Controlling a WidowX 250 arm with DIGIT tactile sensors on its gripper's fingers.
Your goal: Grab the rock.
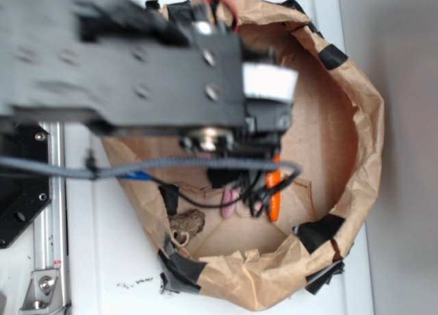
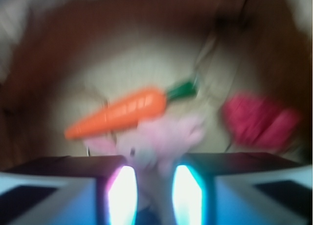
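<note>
Rock is seen at lower left of the exterior frame, inside the brown paper basin, tucked against the taped wall near black tape — likely rolled there since the floor slopes to the rim. It's not visible in the wrist view at all.

End effector is spread: two lit fingers stand apart at the bottom of the wrist frame, w/ pink plush bunny between and just ahead of them. Nothing is pinched as far as can be judged; wrist img is blurred.

Orange toy carrot lies diagonally mid-frame, touching or overlapping the bunny; red paper ball sits at right, apart from both. In the exterior view the arm covers the upper left and hides most of the basin floor — carrot and a bit of bunny peek out below it.

Judgement: aim is on the bunny/carrot cluster, not the rock. A shift toward lower left of the exterior frame is needed before closing. Risk — rock is hard against the wall, so finger clearance is tight.
</note>
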